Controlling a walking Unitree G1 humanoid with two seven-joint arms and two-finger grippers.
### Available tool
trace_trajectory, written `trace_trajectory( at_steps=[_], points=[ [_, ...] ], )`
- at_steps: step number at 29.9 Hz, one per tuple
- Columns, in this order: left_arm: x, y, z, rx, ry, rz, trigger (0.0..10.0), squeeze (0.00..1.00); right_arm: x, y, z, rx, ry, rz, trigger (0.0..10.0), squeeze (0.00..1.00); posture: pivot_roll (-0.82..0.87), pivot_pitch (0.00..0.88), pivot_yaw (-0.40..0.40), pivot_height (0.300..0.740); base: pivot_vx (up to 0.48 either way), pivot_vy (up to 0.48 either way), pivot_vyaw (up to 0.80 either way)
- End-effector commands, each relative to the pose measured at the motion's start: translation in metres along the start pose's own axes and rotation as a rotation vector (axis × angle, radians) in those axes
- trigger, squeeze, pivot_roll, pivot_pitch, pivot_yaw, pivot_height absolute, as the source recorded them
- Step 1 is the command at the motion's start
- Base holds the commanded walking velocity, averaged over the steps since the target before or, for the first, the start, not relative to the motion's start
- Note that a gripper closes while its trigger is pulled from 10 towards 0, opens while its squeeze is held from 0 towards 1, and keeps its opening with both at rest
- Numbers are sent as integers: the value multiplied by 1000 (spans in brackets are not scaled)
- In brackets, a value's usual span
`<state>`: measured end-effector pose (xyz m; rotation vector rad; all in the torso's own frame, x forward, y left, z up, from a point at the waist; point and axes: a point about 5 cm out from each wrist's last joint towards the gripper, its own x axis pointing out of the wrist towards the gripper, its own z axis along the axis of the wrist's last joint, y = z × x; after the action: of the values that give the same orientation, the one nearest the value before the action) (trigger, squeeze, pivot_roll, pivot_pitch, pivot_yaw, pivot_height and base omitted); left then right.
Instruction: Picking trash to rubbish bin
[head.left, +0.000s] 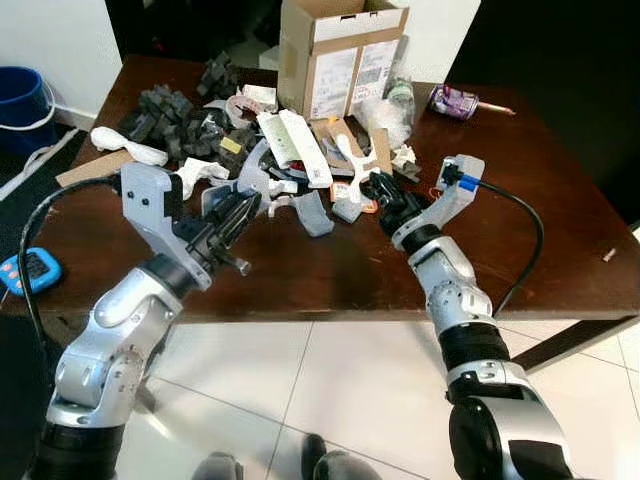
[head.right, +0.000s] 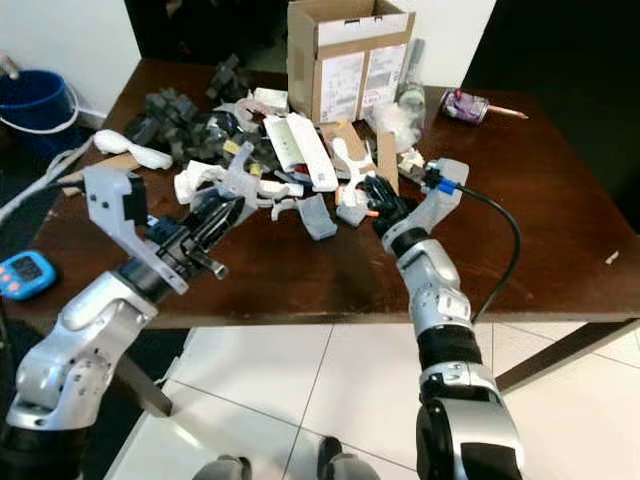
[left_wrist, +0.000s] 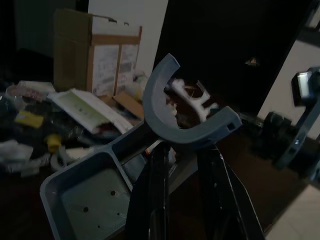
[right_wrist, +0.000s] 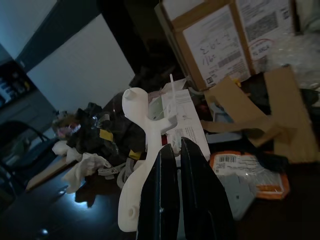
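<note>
Left gripper (head.left: 243, 208) clamps grey plastic piece (left_wrist: 180, 112); right gripper (head.left: 378, 186) pinches white plastic piece (right_wrist: 137, 165).

A dark brown table (head.left: 560, 200) is seen. Behind its trash pile, a tan cardboard box (head.left: 340, 50) with white printed labels is found. Grey plastic pieces (head.left: 312, 213), white pieces (head.left: 360, 165) and black foam (head.left: 170, 115) are mixed there. Left of the table, a blue bucket (head.left: 22, 105) is noticed.

Head stereo downward — wrist views close on table (head.left: 300, 280)
</note>
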<state>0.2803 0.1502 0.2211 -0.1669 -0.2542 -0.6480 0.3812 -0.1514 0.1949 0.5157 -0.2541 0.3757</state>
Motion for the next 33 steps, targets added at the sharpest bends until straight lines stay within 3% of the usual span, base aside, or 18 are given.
trace_trajectory(
  at_steps=[1, 15, 22, 24, 27, 33],
  points=[
    [-2, -2, -13, -18, 48, -5, 10000, 0, -3, -7, -1, -3, 1, -39, 10000, 0, 199, 136, -70, 740, -326, 0, 0],
    [-1, -8, -37, -66, 117, -40, 10000, 0, -16, -32, 4, -53, -15, -155, 10000, 0, 164, 142, -51, 740, -336, 0, 0],
    [-2, -11, -55, -78, 172, -57, 10000, 0, -29, -40, 9, -7, -19, -30, 10000, 0, 159, 142, -50, 740, -335, 0, 0],
    [-2, -12, -60, -79, 187, -58, 10000, 0, -33, -40, 7, -13, 5, 30, 10000, 0, 153, 141, -51, 740, -334, 0, 0],
    [-10, -14, -88, -98, 283, -69, 10000, 0, -64, -40, -13, -84, 208, 269, 10000, 0, 144, 143, -53, 740, -195, 0, 0],
    [-24, -13, -118, -99, 388, -51, 10000, 0, -90, -45, -32, -147, 388, 360, 10000, 0, 135, 144, -52, 740, 0, 0, 0]
  ],
)
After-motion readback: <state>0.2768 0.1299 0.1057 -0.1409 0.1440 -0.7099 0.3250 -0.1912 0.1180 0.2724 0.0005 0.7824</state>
